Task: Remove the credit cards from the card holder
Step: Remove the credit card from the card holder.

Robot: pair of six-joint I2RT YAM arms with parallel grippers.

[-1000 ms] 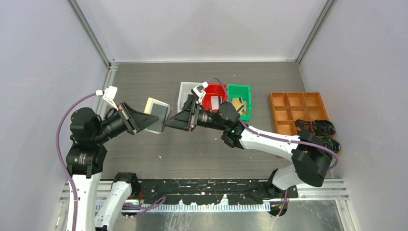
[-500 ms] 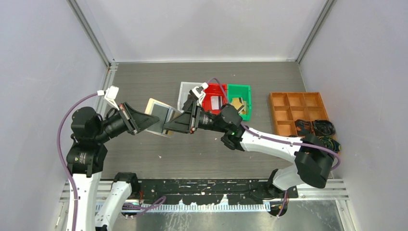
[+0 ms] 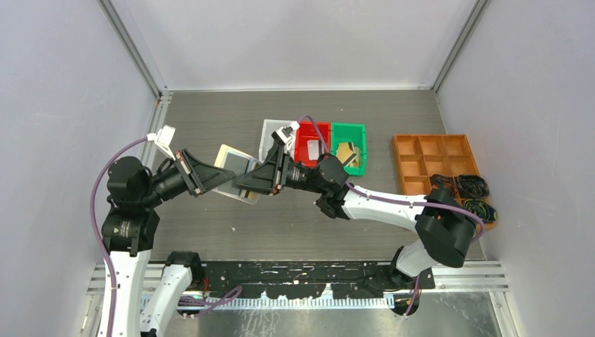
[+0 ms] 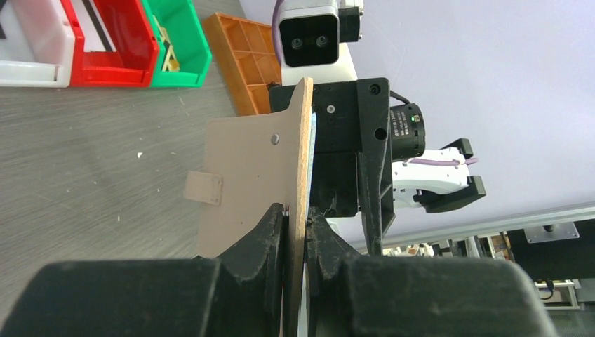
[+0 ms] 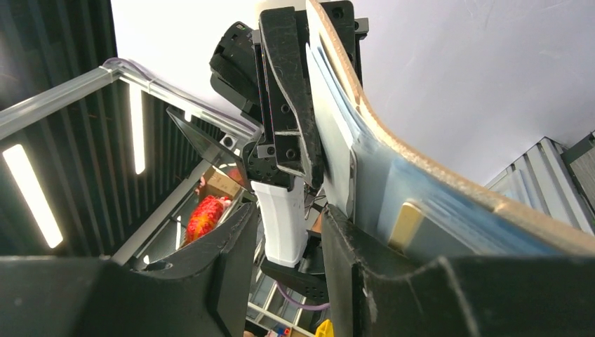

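Note:
The beige-tan card holder (image 3: 234,164) is held off the table at centre-left, open, with its clear sleeves facing my right gripper. My left gripper (image 3: 215,175) is shut on its edge; the left wrist view shows the holder edge-on (image 4: 245,175) between the pads, snap tab (image 4: 203,188) hanging. My right gripper (image 3: 243,187) is open at the holder's near corner. In the right wrist view the sleeves (image 5: 428,196) lie beside one finger (image 5: 344,267), outside the gap, with a gold card edge (image 5: 405,223) inside. A striped white-grey card (image 3: 313,149) lies in the red bin, a gold card (image 3: 346,152) in the green bin.
White bin (image 3: 268,133), red bin (image 3: 303,140) and green bin (image 3: 359,144) stand in a row behind the grippers. An orange compartment tray (image 3: 431,163) stands at the right, with a pile of dark cables (image 3: 469,195) at its near edge.
My right gripper has barely moved, staying at the holder's near corner. The holder and left gripper have shifted slightly right.

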